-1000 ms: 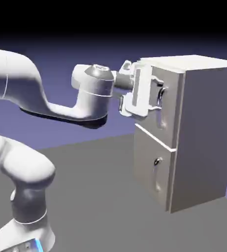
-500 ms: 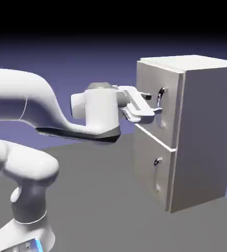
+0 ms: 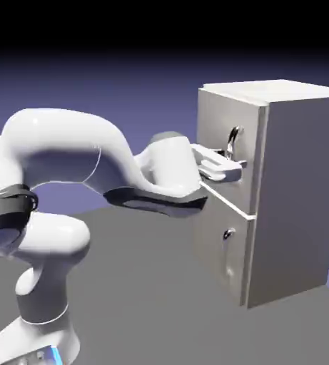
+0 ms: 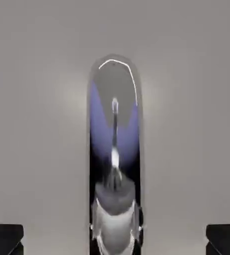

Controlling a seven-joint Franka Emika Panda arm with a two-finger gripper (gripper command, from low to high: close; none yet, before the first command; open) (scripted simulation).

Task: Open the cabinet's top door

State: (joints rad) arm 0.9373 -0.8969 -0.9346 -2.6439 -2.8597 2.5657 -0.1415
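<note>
Cabinet and hand, exterior view and hand view. The tall grey cabinet (image 3: pixel 299 185) stands on the dark surface (image 3: pixel 145 285) at the exterior view's right, with the hand (image 3: pixel 233 157) in front of its upper half. The top door (image 3: pixel 213 117) lies closed, above the lower door (image 3: pixel 213 228), which is likewise closed and has its own small handle (image 3: pixel 228 234). The white arm (image 3: pixel 60 135) reaches across from the exterior view's left, its hand level with the lower part of the top door's curved metal handle (image 3: pixel 233 135). In the hand view, the fingertips (image 4: pixel 5 239) are wide apart, one near each bottom corner; the shiny handle runs lengthwise between them, with a visible gap on either side. Grey door face fills the area around it. The hand is thus open around the handle, not clamped on it.
</note>
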